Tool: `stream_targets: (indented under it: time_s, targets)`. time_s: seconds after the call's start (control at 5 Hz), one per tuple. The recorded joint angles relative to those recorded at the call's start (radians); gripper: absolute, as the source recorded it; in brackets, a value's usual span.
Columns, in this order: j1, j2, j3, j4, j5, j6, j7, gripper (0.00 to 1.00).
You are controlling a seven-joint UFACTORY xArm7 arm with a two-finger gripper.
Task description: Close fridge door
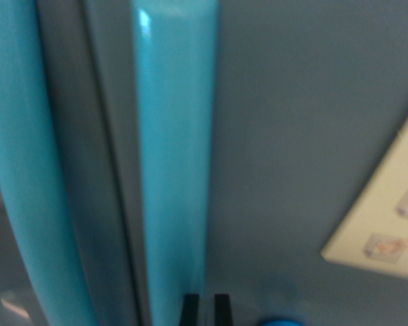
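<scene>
The wrist view is very close to the fridge and blurred. A bright blue vertical handle [173,163] runs down the middle, on a grey-blue door panel [292,136]. A second blue handle [27,170] curves down the wrist view's left, with a dark grey seam [88,170] between the two doors. My gripper [205,309] shows only as two black fingertips at the bottom edge, close together with a narrow gap, right beside the middle handle's lower end. Nothing is seen between them.
A cream sticker or sheet [387,217] with small pink pictures is stuck on the door panel at the wrist view's right. A small blue rounded thing [280,320] peeks in at the bottom edge.
</scene>
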Motion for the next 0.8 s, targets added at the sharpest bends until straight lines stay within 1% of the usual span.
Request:
stream_targets:
  time_s: [0.2,0.4,0.8]
  targets:
    - [0.0000,0.000,0.000,0.000,0.0000,0.000,0.000,1.00]
    - [0.0000,0.026,0.005,0.022,0.0000,-0.003,0.000,1.00]
    - [0.0000,0.026,0.005,0.022,0.0000,-0.003,0.000,1.00]
